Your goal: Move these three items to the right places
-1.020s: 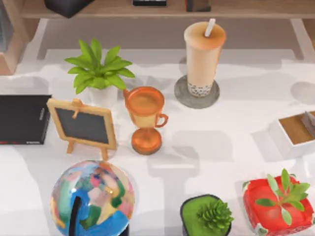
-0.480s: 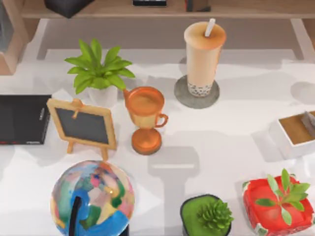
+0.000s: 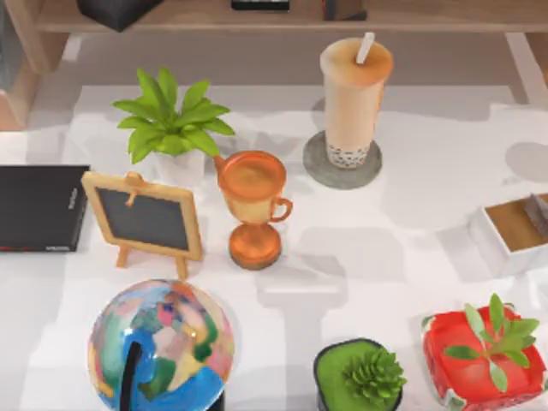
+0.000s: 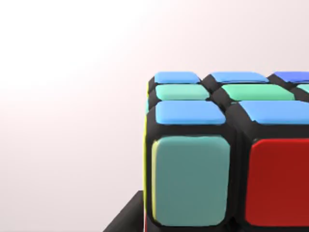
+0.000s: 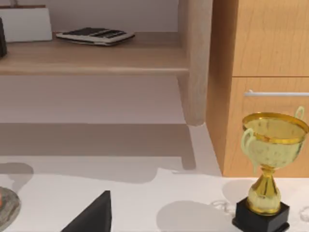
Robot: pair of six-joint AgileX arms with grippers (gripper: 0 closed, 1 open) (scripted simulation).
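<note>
Bubble-tea cup (image 3: 355, 98) upright on coaster (image 3: 318, 168), orange trophy (image 3: 253, 205) near, claw states untellable.

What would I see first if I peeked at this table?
Probably the tall bubble-tea cup, standing on its grey coaster at the back of the table. Next, the colourful globe at the front left and the orange trophy in the middle. The left wrist view shows a puzzle cube very close up.
</note>
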